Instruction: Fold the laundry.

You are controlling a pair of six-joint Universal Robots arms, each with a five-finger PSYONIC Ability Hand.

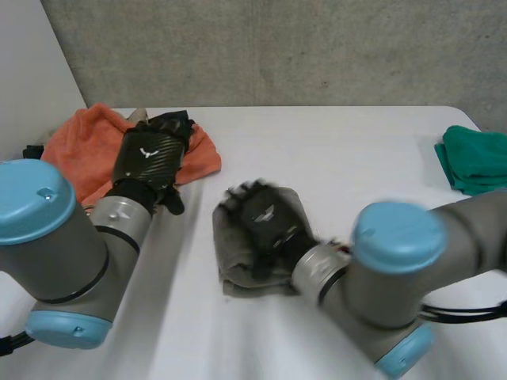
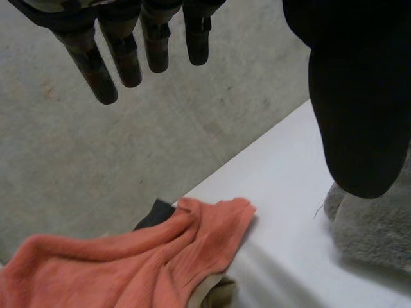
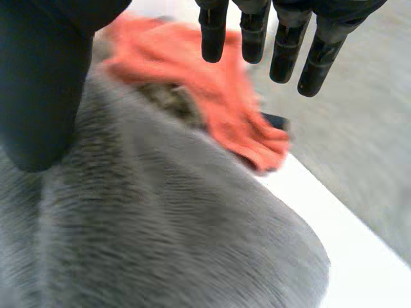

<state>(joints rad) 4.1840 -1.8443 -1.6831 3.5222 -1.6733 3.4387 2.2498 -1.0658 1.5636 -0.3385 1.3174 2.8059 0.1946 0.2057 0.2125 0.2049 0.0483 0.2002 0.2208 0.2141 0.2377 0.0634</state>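
A folded grey towel lies in the middle of the table. My right hand is over it with straight fingers, palm just above the grey towel; its fingers and thumb hold nothing. An orange towel lies crumpled at the far left. My left hand hovers above the orange towel's right part. Its fingers are straight and its thumb is spread, above the orange towel and beside the grey towel.
A folded green cloth sits at the table's right edge. A small dark thing peeks out beyond the orange towel at the far left. Bare white table spreads between the towels and the green cloth.
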